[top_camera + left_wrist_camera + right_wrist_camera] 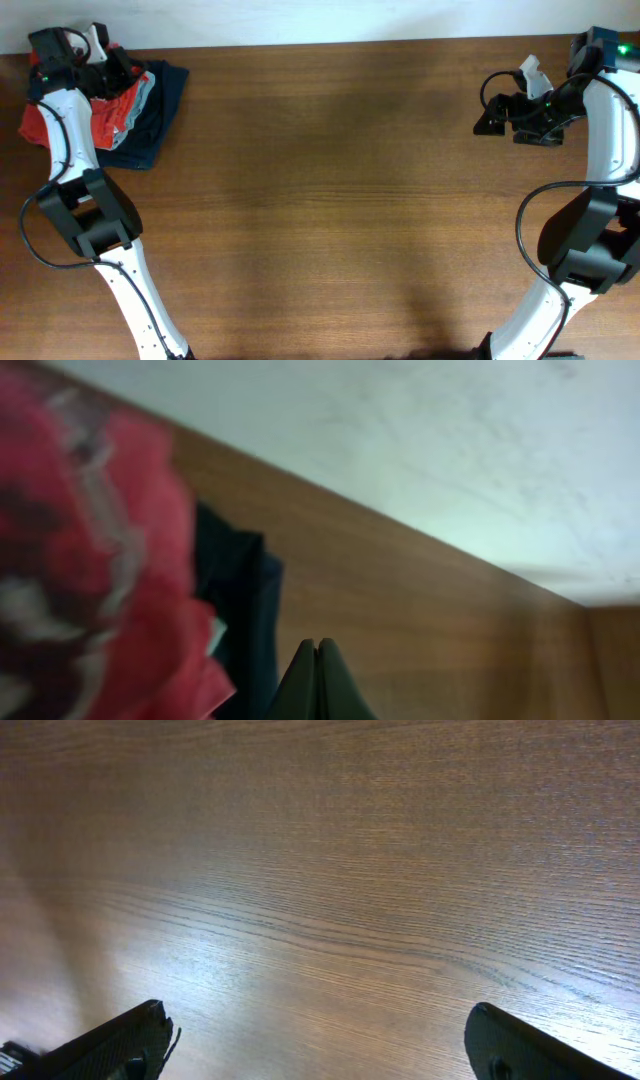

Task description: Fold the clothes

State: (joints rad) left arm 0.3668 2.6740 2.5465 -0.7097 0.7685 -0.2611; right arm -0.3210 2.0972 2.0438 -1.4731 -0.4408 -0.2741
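Observation:
The clothes [118, 108] are a crumpled orange-red heap at the table's far left corner, with another red part [38, 125] showing left of my arm. In the left wrist view the red cloth [90, 580] fills the left side, blurred and close. My left gripper [128, 72] sits over the top of the heap. Its fingers are pressed together [316, 652] with nothing visible between them, just right of the red cloth. My right gripper [490, 118] hangs at the far right, well away from the clothes. It stands wide open [318, 1012] above bare wood.
A dark navy garment [158, 125] lies under and right of the red heap, also seen as dark cloth [240, 610] beside my left fingers. A pale grey strip [146, 95] shows between them. The wooden table [330, 200] ends at a white wall [420, 450] behind.

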